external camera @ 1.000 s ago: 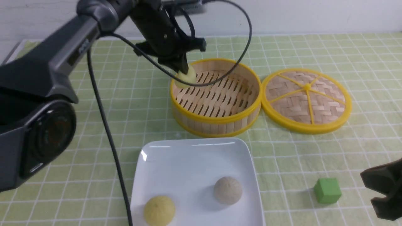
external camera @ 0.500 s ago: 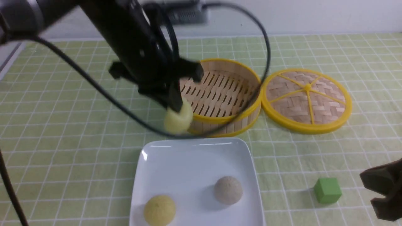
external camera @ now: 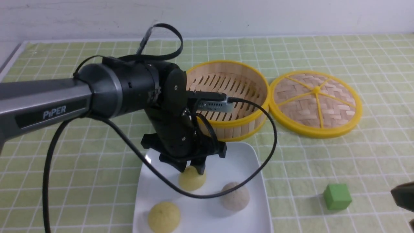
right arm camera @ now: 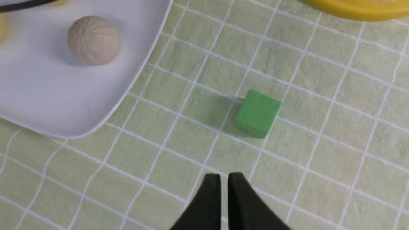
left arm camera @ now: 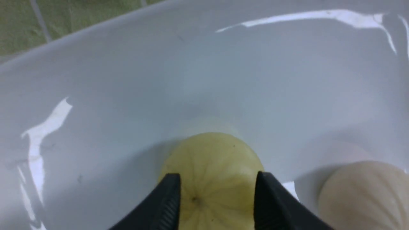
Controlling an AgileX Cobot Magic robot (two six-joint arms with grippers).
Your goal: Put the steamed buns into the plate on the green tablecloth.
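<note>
**Last bun's been brought down onto the plate**

A second ago the third bun (external camera: 192, 179) was being held over the steamer (external camera: 233, 123). Now it's been set on the plate (external camera: 239, 158) by the counter's near edge, with the left tool (external camera: 191, 168) opening at its sides to let it go. So the steamer's been emptied, its lid (external camera: 315, 103) laid beside it toward the right edge. All three are in the plate, the yellow bun (external camera: 164, 216) and grey bun (external camera: 235, 196) sat nearer the edge. Only lifting the left tool away looks needed. The right tool (right arm camera: 223, 183) is kept pinched on nothing near the cube (external camera: 337, 196), by the near right corner.
</note>
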